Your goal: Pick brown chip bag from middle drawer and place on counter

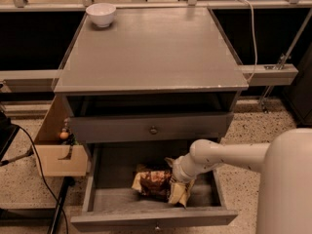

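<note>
The brown chip bag lies crinkled in the middle drawer, which is pulled out below the cabinet. My gripper reaches into the drawer from the right and sits at the bag's right end, over its pale yellow end. The arm covers most of the gripper. The counter is the flat grey top of the cabinet above.
A white bowl stands at the counter's back left corner. A closed drawer front with a round knob sits above the open drawer. A wooden box and black cables are at the left on the speckled floor.
</note>
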`<state>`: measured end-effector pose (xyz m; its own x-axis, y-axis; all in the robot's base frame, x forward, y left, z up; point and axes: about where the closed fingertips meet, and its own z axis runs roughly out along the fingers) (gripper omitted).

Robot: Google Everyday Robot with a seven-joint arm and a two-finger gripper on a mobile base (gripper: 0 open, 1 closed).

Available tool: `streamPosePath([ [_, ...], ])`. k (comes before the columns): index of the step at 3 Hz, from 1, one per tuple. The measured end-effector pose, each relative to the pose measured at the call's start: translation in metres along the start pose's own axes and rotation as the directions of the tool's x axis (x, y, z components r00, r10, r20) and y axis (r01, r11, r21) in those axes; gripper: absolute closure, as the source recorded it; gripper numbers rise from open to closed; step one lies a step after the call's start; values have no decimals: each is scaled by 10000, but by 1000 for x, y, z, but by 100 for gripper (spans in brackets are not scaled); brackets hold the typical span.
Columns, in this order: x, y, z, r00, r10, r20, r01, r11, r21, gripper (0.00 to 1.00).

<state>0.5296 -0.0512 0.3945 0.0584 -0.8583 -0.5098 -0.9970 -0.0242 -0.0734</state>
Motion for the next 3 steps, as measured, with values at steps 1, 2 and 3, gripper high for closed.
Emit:
streamPosePath([
  [1, 2, -8, 17, 9999, 109, -14, -110, 9999, -131, 0],
  [2, 5, -10, 31, 9997, 241, -3, -241, 9995, -212, 9],
  [3, 5, -10, 31, 9997, 241, -3, -241, 9995, -213, 33],
])
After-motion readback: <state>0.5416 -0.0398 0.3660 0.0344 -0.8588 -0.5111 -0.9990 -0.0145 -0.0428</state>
